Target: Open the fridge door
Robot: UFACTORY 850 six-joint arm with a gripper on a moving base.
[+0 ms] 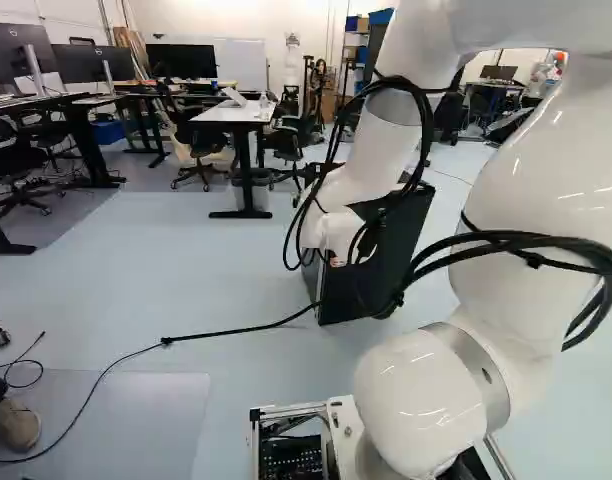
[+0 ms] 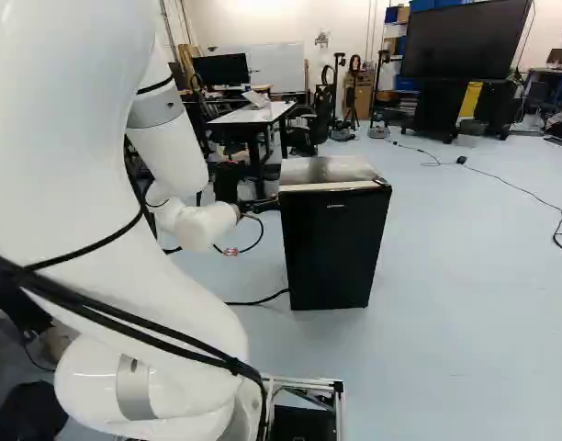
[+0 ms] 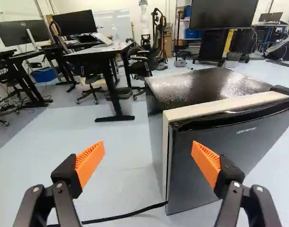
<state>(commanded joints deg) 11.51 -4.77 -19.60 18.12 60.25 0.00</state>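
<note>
The small black box-shaped fridge (image 2: 334,248) stands upright on the pale blue-grey floor (image 2: 465,322), ahead of the robot, right of the middle in the right base view and partly tucked behind the white jointed arm (image 1: 371,150) in the left one. From where I'm standing, the real work is all to come: its flat dark door (image 3: 248,142) looks closed, with a cream-coloured strip (image 3: 220,106) running along behind it. I'd allow that it could be a sliver ajar; the strip makes that hard to judge.

What's done is the approach. The black two-fingered gripper (image 3: 148,163) is up near the fridge's top corner, its orange ribbed pads (image 3: 90,163) spread wide with nothing pinched between them. One finger is in front of the door in the wrist view, the other out past the fridge's side; whether either touches, I can't say.

The black hinge-like cap (image 3: 282,91) sits at the far top corner, so I'd guess the door swings from there and the edge nearer the gripper is the one to work on. Left to do, then: get hold of that edge, or hook behind it, break the seal and swing the door out
</note>
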